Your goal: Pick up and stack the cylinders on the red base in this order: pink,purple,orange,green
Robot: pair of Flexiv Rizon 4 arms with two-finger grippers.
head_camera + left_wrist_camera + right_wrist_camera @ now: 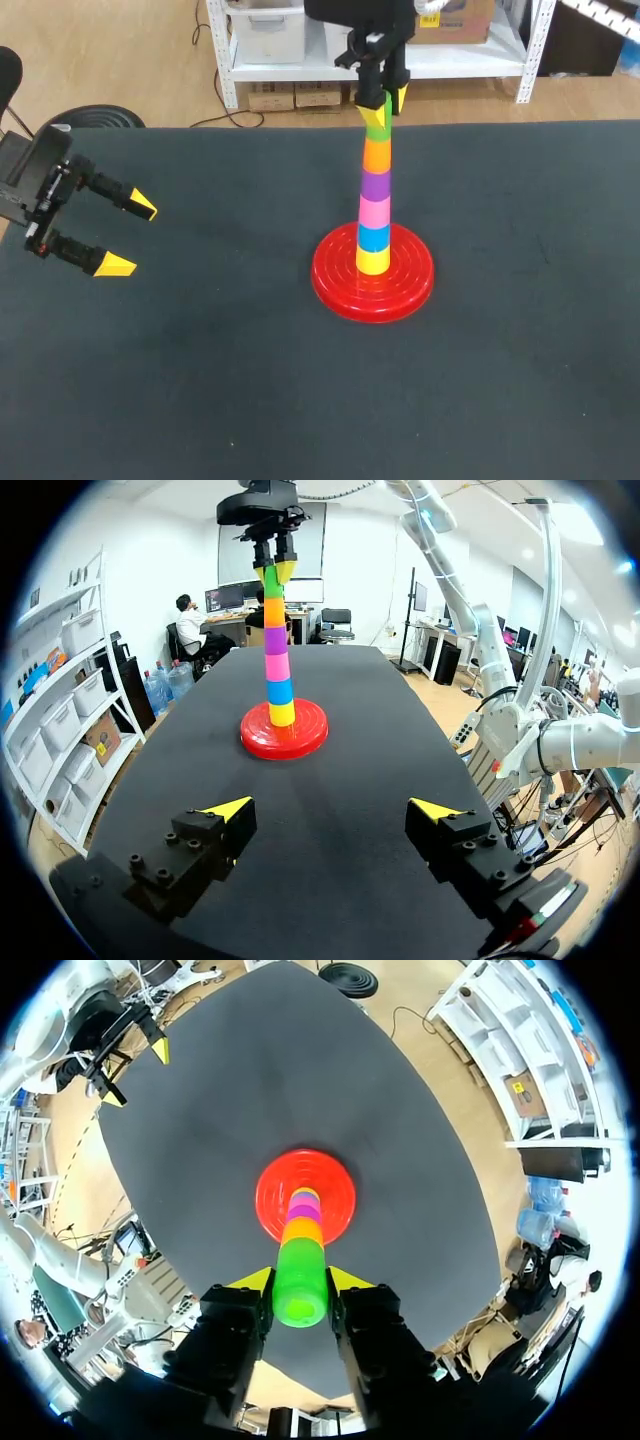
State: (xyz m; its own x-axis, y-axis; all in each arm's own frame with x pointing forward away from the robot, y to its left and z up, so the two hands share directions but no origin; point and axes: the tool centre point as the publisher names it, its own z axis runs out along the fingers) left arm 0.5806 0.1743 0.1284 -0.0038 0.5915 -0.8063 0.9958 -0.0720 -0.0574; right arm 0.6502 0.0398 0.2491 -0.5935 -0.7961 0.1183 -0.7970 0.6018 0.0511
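**Head view.** A red base (335, 275) lies near the middle of the dark tabletop (200, 380). A single upright column rises from its centre. From the base upward it reads yellow cylinder (373, 261), blue cylinder (374, 237), pink cylinder (374, 211), purple cylinder (376, 184), orange cylinder (377, 153), green cylinder (377, 119). The right gripper (386, 100) hangs fingers-down over the column, with a yellow tip on either side of the green cylinder. The left gripper (129, 236) is near the left edge of the tabletop, well apart from the base. Its fingers are spread wide with nothing between them.

**Left wrist view.** The left gripper (332, 810) has its two yellow tips far apart above bare tabletop (330, 880). The red base (300, 742) and the full column stand well ahead of it. The green cylinder (271, 583) is at the top, under the right gripper (277, 570).

**Right wrist view.** Looking straight down the column, the green cylinder (300, 1280) sits between the fingers of the right gripper (301, 1282). Both fingers are easing off it on opposite sides, so the grip is opening. Beyond it the orange cylinder (303, 1231), purple cylinder (305, 1211) and pink cylinder (306, 1198) show in turn, centred on the red base (275, 1195). The left gripper (137, 1073) shows spread open at a far corner of the tabletop (250, 1080).
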